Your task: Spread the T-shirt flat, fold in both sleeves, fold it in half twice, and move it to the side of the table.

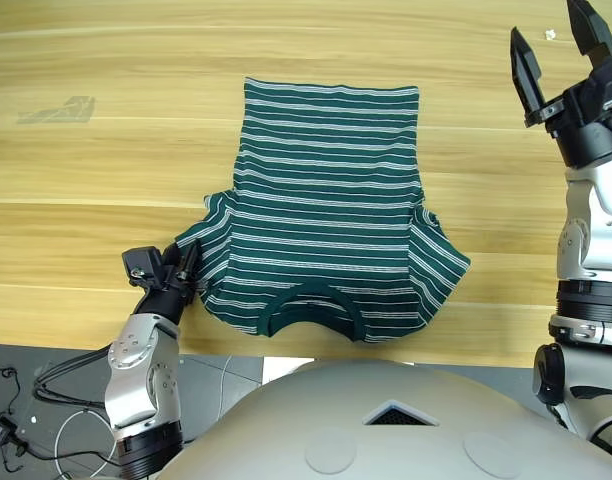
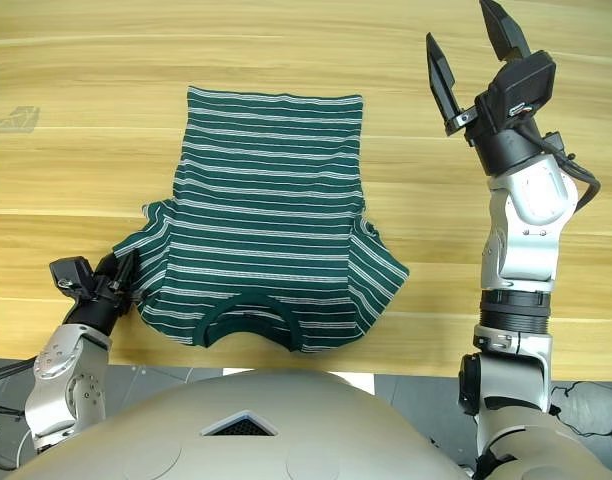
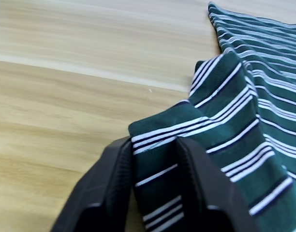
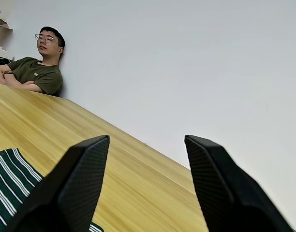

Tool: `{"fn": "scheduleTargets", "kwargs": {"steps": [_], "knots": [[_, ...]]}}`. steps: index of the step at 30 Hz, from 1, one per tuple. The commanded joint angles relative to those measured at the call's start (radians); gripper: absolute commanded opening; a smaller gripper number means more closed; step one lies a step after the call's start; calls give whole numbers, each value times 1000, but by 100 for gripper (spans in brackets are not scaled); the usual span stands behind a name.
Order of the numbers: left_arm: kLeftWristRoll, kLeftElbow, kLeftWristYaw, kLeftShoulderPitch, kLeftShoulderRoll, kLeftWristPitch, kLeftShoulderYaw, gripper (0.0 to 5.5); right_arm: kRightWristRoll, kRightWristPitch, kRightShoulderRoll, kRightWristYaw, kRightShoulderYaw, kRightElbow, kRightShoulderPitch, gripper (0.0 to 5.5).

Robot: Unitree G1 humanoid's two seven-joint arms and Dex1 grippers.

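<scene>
t-shirt [image 1: 326, 200]: dark green knit cloth with thin white stripes, lying front down or up (cannot tell) near the middle of the long light wooden table [image 1: 106, 170]. its body is mostly flat with a few soft wrinkles.
collar [image 1: 312, 305]: plain dark green ribbed band, at the near edge of the table, toward the robot.
hem [image 1: 331, 90]: straight striped edge at the far end of the shirt, flat on the wood.
left sleeve [image 1: 204, 240]: bunched and pulled out toward the near left edge of the table, its cuff lying on the wood.
right sleeve [image 1: 441, 262]: short and striped, lying loose and a little crumpled on the table just beside the body.
left gripper [image 1: 189, 268]: low at the near left edge of the table. its two black ridged fingers [image 3: 111, 179] are closing on the cuff of the left sleeve, and the striped cloth runs between them.
right gripper [image 2: 459, 24]: raised over the far right part of the table, well apart from the t-shirt. its black pointed fingers [image 4: 85, 179] are spread wide, with nothing between them.
grey mark [image 1: 61, 108]: faint smudged patch on the wood, far to the left of the shirt.
</scene>
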State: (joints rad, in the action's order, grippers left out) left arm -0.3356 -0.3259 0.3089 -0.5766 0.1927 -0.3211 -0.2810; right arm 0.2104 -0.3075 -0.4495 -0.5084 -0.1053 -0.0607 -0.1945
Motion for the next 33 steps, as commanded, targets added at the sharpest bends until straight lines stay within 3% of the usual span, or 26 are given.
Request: {"fn": "scheduleTargets", "kwargs": {"steps": [1, 7, 19, 26, 33], "knots": [[31, 40, -15, -21, -13, -2, 33, 89, -13, 5, 1, -16, 10, -7, 6, 287], [21, 31, -23, -40, -33, 57, 18, 1, -17, 6, 6, -26, 20, -2, 18, 287], [19, -87, 60, -81, -48, 252, 70, 1, -24, 1, 9, -39, 45, -17, 13, 287], [153, -107, 101, -106, -5, 377, 189, 1, -28, -3, 20, -42, 51, -27, 9, 287], [383, -61, 159, -150, 108, 498, 387, 1, -28, -10, 27, -43, 51, -43, 11, 287]]}}
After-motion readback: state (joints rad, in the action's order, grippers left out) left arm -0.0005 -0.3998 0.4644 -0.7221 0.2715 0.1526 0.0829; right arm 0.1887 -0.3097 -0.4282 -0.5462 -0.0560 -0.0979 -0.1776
